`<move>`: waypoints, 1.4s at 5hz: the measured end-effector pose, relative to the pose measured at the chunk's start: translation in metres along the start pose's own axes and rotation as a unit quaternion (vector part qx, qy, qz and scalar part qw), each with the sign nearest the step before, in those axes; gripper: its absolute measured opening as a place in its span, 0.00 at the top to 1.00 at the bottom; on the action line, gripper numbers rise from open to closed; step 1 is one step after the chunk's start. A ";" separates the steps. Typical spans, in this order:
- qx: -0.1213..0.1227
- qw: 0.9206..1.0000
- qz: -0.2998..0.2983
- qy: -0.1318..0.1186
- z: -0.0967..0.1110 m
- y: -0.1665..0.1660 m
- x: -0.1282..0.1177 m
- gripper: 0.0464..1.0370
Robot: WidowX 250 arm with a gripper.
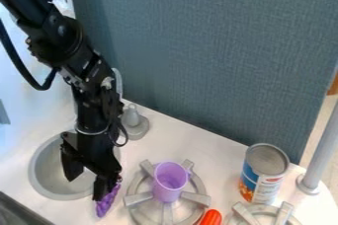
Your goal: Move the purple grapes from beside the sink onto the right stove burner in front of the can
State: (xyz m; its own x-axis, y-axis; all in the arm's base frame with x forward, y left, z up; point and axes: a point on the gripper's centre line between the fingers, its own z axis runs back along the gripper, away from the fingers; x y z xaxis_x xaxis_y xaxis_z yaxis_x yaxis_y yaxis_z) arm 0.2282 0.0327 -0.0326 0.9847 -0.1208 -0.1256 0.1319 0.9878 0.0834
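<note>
A black gripper (84, 188), its fingers apart, hangs at the sink's (47, 172) five-o'clock edge beside a purple toy bunch of grapes (107, 201), which looks light, fairly firm and best gripped across its knobbly middle.

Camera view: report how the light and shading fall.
In the camera view, the pale wall at left is bright, nearly washed out; the blue-grey panel looks matte, without strong glare; the black arm is mostly dark, with small highlights around its joints; the sink looks greyer than the counter.
</note>
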 end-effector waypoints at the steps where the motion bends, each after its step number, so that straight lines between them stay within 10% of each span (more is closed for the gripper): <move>1: -0.003 1.000 0.001 0.013 -0.007 -0.001 -0.003 0.03; 4: -0.015 0.998 0.067 -0.014 -0.058 -0.006 0.033 0.03; 7: 0.060 0.994 0.085 0.030 -0.079 0.011 0.035 0.04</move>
State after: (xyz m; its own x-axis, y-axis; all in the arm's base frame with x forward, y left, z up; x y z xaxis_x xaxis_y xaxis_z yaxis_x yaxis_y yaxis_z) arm 0.2554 0.0468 -0.1143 0.9857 0.0575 -0.1587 -0.0205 0.9740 0.2255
